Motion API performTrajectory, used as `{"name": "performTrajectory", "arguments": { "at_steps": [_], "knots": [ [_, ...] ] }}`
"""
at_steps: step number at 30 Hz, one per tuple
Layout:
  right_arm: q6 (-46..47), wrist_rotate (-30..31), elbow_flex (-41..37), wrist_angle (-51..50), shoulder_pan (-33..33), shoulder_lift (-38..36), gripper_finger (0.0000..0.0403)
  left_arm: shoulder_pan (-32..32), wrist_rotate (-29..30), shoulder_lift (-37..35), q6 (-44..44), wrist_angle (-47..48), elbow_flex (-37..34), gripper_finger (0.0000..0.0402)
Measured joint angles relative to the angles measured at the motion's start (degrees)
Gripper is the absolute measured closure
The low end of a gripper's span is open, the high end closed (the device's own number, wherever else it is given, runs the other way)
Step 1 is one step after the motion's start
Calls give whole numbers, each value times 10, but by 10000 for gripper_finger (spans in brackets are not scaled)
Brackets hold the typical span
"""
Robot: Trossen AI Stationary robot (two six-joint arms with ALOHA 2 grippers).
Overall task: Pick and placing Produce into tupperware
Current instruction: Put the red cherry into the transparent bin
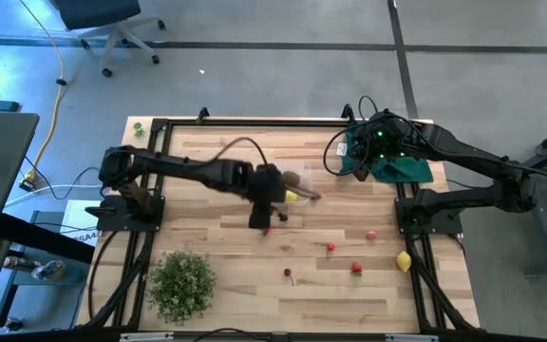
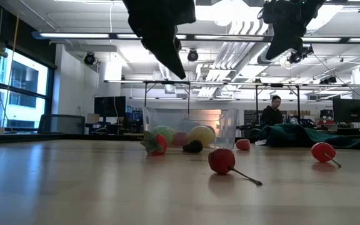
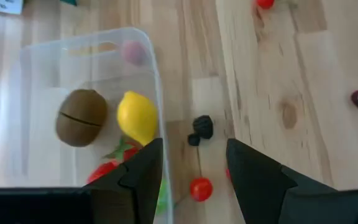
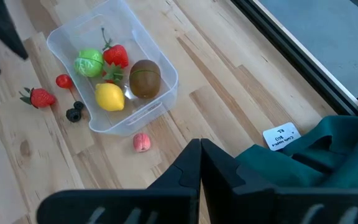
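Produce is partly packed: the clear, shallow rectangular plastic tupperware tub (image 4: pixel 166 78) already holds 5 pieces, a green ball (image 4: pixel 89 63), two red strawberries (image 4: pixel 116 56), a brown kiwi (image 4: pixel 144 78) and a yellow lemon (image 4: pixel 109 97). Left outside, just beside the tub, are a third strawberry (image 4: pixel 40 97), a small red round fruit (image 4: pixel 63 81), a dark berry (image 4: pixel 74 113) and a pinkish fruit (image 4: pixel 142 142); farther across the wooden table (image 1: pixel 216 152) lie several small red fruits (image 1: pixel 330 248) and another yellow lemon (image 1: pixel 404 261). By my judgement, roughly half the job remains. The left gripper (image 3: pixel 193 168) hovers above the tub's edge with fingers apart and nothing between them, the dark berry and red fruit below. The right gripper (image 4: pixel 201 155) waits over the dark green cloth (image 4: pixel 316 155), fingers pressed together, empty.
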State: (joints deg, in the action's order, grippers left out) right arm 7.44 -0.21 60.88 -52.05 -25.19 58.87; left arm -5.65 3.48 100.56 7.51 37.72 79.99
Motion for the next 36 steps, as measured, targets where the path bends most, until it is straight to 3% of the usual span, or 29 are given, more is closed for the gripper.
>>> {"name": "performTrajectory", "arguments": {
  "at_steps": [5, 12, 36],
  "knots": [
    [0, 0, 0, 0, 0, 0, 402, 32, 14, 40, -33, -3, 0, 236],
    [0, 0, 0, 0, 0, 0, 402, 29, -24, 101, -65, -23, 0, 236],
    [0, 0, 0, 0, 0, 0, 402, -8, -41, 142, -63, -61, 0, 236]
  ]
}}
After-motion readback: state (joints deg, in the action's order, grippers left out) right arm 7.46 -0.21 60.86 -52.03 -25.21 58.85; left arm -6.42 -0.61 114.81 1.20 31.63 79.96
